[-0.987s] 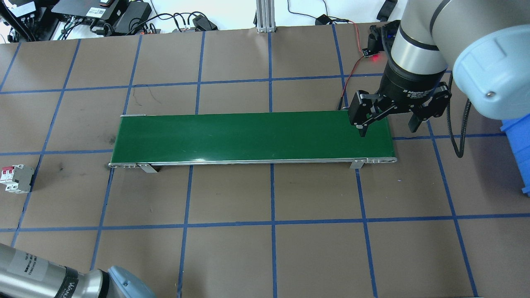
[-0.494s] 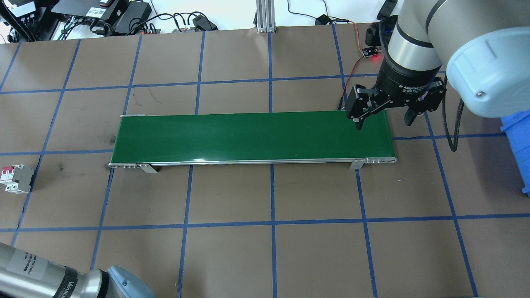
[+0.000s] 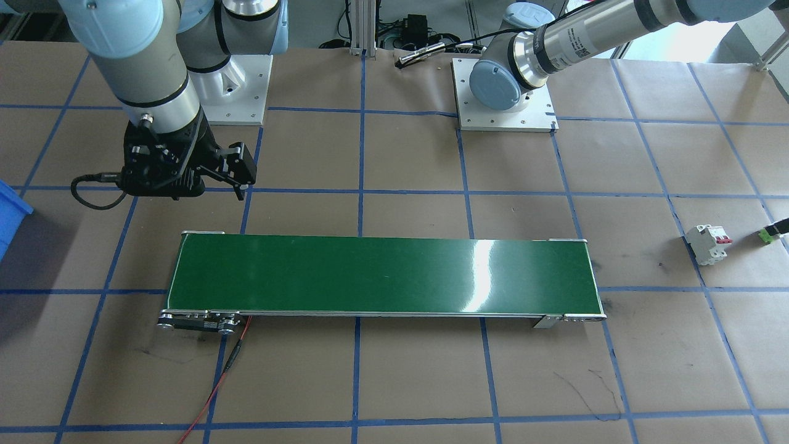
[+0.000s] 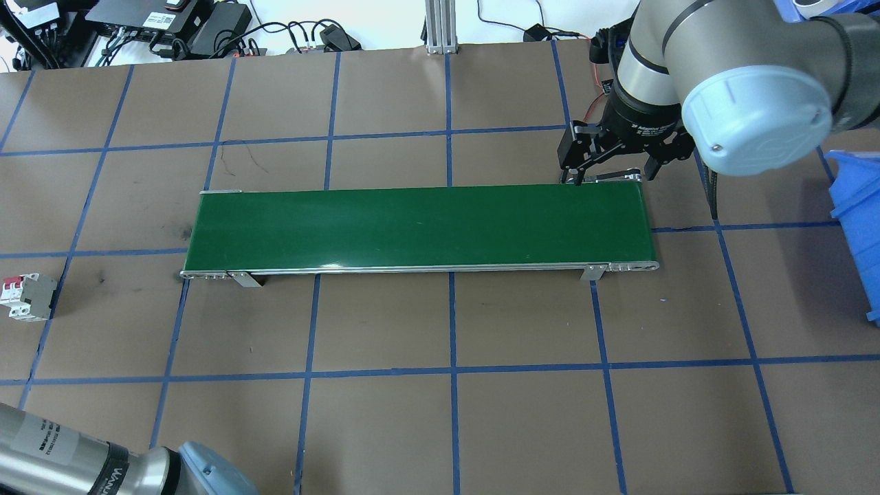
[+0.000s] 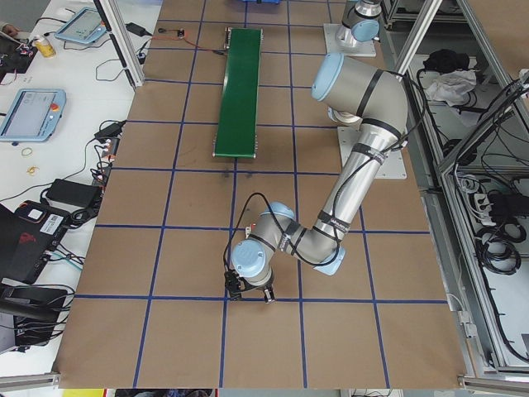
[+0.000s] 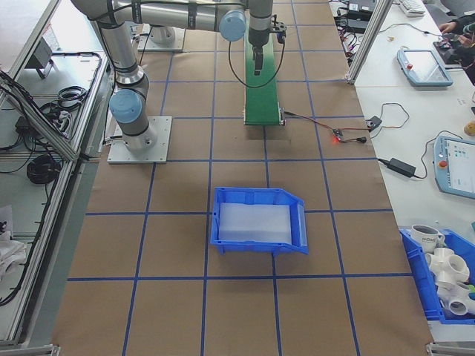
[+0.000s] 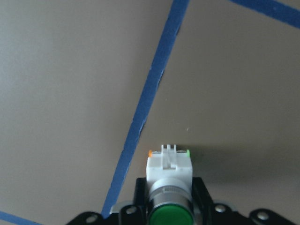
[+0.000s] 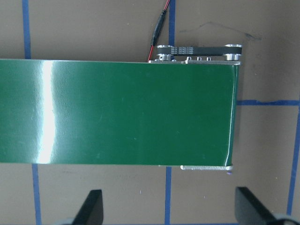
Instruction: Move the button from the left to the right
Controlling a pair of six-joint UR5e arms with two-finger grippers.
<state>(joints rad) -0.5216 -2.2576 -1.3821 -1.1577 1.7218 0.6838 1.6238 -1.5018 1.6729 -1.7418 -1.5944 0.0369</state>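
Left gripper [image 7: 169, 220] pinches the one button [image 7: 169, 187] just over bare paper beside a tape line. Right gripper [image 8: 166, 211] spread wide near the conveyor belt's [image 8: 117, 112] right end. One breaker [image 3: 709, 243] far left.

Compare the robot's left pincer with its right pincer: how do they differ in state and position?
The left pincer is shut on the green button; the right pincer is open and empty. The left pincer hangs over bare brown table beside a blue tape line; the right pincer is by the end of the green belt. Both are black, two-fingered and point downward.
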